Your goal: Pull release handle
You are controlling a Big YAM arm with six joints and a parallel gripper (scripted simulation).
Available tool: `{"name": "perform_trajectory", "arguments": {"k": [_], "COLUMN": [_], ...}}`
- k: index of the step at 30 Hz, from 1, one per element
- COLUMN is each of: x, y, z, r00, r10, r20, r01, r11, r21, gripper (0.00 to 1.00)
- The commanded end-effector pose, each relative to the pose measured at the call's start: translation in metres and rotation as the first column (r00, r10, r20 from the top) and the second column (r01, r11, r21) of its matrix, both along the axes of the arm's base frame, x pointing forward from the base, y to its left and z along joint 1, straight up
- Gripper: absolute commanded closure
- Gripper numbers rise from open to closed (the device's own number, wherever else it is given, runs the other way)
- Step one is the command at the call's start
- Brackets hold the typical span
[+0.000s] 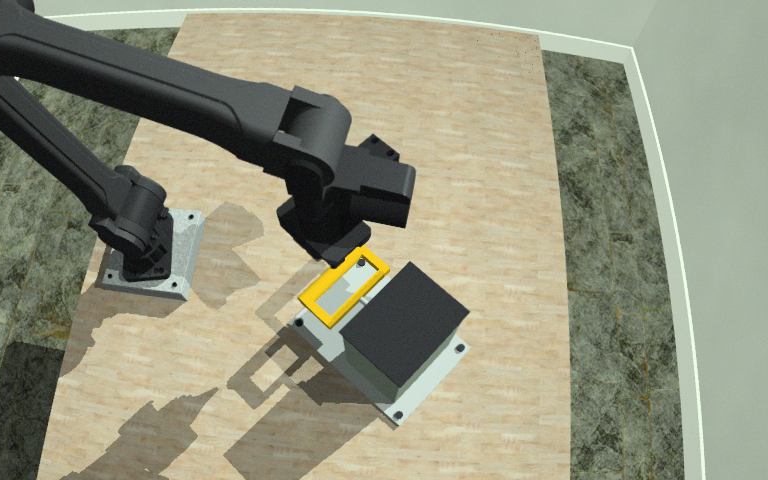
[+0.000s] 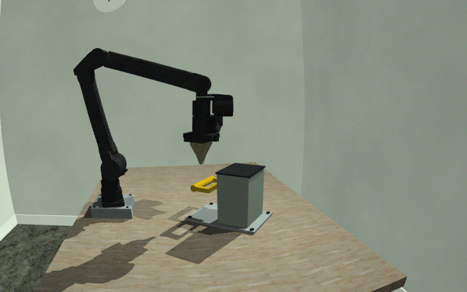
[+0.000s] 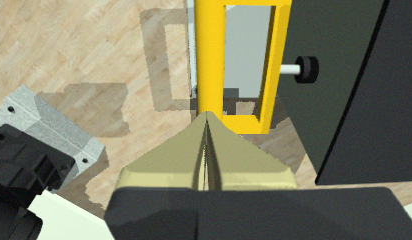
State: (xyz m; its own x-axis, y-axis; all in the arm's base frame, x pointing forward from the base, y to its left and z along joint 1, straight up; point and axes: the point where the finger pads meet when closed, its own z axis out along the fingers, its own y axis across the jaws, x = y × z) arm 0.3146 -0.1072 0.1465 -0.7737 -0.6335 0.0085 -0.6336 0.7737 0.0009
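Observation:
The release handle is a yellow rectangular loop sticking out level from the side of a grey box with a dark top. It also shows in the exterior view and in the wrist view, where a thin white rod with a black knob runs from it into the box. My gripper hangs in the air well above the handle's outer bar, pointing down. Its tan fingers are shut together with nothing between them and touch nothing.
The box stands on a grey bolted baseplate near the middle of the wooden table. My arm's grey base block sits at the left of the table. A dark stone floor surrounds the table.

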Motion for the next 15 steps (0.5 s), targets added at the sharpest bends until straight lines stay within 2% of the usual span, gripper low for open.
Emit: {"name": "perform_trajectory", "arguments": {"k": [1,15], "x": [0.0056,0.0076], "y": [0.0024,0.0034], "z": [0.005,0.0063], "r00": [0.999,0.999], "r10": [0.032,0.039], "r20": [0.012,0.014], "r01": [-0.032,-0.039], "r11": [0.999,0.999], "r21": [0.0,0.001], "gripper": [1.0,1.0]}}
